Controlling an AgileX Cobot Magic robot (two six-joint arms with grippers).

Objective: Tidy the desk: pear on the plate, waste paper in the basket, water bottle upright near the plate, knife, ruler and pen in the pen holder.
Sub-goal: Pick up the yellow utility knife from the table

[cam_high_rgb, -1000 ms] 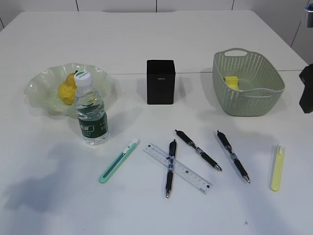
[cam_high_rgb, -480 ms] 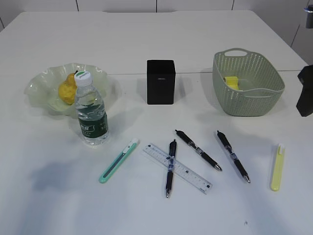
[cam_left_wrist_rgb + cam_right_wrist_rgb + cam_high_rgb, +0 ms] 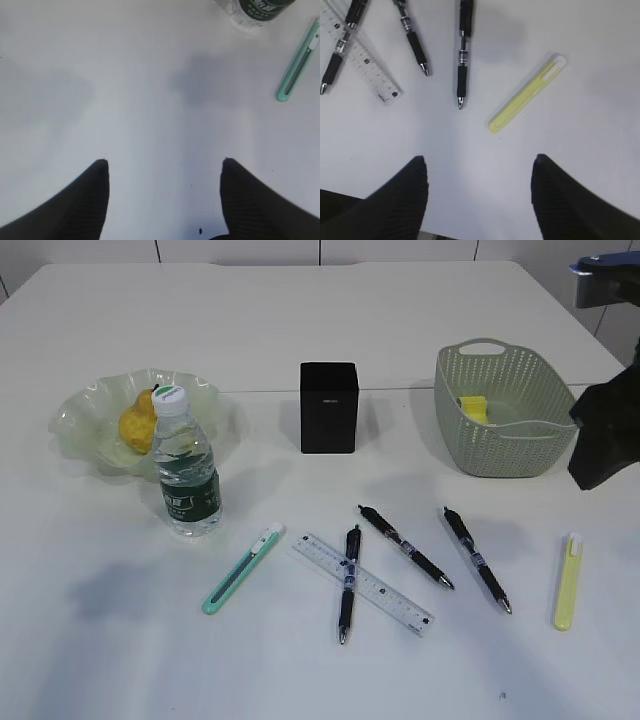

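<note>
Broadly, the exterior view shows you a half-tidied desk (image 3: 300, 320). The pear (image 3: 137, 421) already lies in the ruffled green plate (image 3: 75, 415), the water bottle (image 3: 187, 468) stands upright just in front of that plate, and the waste paper (image 3: 473, 408) sits inside the basket (image 3: 500, 450). What remains lies loose in front of the pen holder (image 3: 329, 407): a teal knife (image 3: 241, 569), a yellow-green knife (image 3: 567, 581), the ruler (image 3: 363, 583), and three pens. Note the left pen (image 3: 348, 582) lying across the ruler; lift the ruler first and you would likely drag or flick that pen. The middle pen (image 3: 405, 546) and right pen (image 3: 477, 558) lie apart from it. Only a dark part of the right arm shows at the frame's edge.

Left wrist view: the left gripper (image 3: 162, 162) hangs over bare desk with its jaws spread and nothing between them. The bottle's base and the teal knife sit at the top edge; a careless sweep toward the knife could topple the bottle.

Right wrist view: the right gripper (image 3: 477, 160) is likewise spread and empty, above the yellow-green knife, a slim flat body with a pale slider end. You may judge it hard to pinch off the smooth top; closing off-centre could skid it away.
</note>
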